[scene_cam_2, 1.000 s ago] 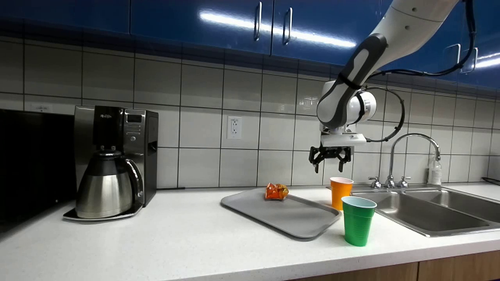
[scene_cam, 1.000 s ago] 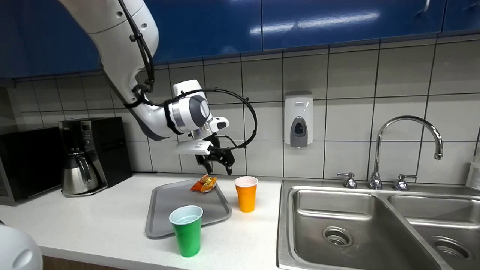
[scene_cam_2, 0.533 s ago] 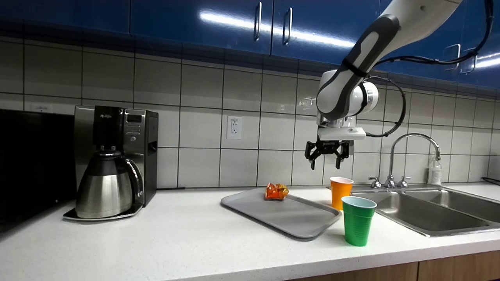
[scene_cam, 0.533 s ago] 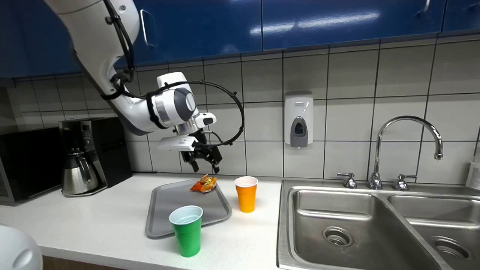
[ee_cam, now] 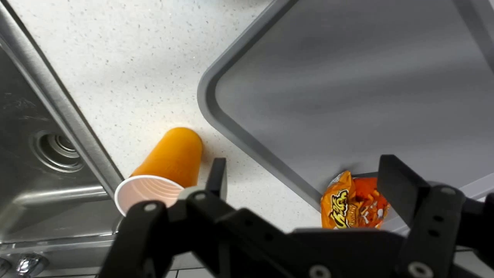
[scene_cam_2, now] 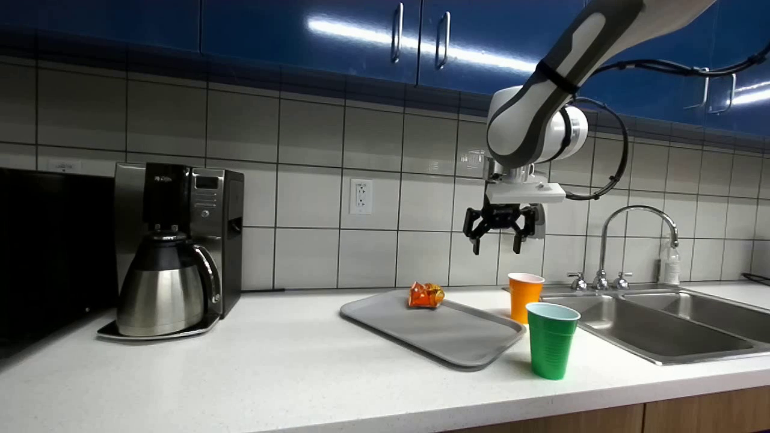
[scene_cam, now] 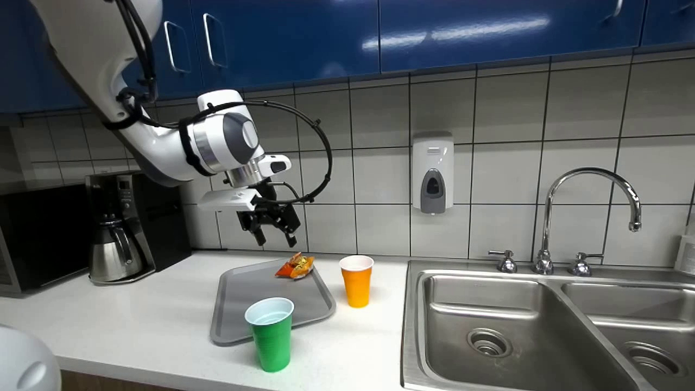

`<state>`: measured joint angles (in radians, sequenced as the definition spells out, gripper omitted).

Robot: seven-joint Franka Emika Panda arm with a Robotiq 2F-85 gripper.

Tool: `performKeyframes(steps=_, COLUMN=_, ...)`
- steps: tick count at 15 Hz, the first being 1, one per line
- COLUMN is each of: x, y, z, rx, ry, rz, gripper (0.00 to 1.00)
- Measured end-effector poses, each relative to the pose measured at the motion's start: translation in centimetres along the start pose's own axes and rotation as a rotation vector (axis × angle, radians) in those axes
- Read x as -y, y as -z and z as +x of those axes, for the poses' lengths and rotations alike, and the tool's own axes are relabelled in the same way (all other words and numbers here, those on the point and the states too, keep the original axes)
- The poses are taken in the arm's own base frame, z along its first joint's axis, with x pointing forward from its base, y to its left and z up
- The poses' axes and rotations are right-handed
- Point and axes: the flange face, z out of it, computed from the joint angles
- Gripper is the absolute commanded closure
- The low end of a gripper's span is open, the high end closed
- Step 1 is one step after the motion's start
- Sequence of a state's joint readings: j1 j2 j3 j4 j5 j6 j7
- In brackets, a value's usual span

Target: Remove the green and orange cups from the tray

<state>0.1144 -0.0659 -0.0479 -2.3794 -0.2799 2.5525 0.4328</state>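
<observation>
A green cup (scene_cam: pixel 271 338) and an orange cup (scene_cam: pixel 357 287) stand upright on a white kitchen counter (scene_cam_2: pixel 271 367), both off the gray tray (scene_cam: pixel 247 301), as the gripper (scene_cam_2: pixel 497 246) hangs above, jaws parted and grip released. An orange snack bag (scene_cam: pixel 295 267) lies on the tray. The orange cup stands between the tray and a metal sink (scene_cam: pixel 411 326). In an exterior view the green cup hides part of the tray's near rim; in the wrist view the gripper cuts across the orange cup's mouth. A soap dispenser (scene_cam: pixel 433 157) hangs on the tiled wall (scene_cam: pixel 380 174) below blue cabinets (scene_cam: pixel 304 38), and a coffee maker (scene_cam_2: pixel 209 252) stands well apart from the cups. Compared with half a second ago, the gripper is higher and farther from the orange cup; both cups, the tray and the bag are unmoved.
</observation>
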Motion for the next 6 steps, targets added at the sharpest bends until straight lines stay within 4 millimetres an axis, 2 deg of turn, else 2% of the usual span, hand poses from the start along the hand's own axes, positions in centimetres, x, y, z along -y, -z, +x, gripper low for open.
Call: performKeyframes(steps=6, x=0.8, y=1.1, z=-1.6, rx=0.011, ry=0.022, rz=-0.002, gripper=0.00)
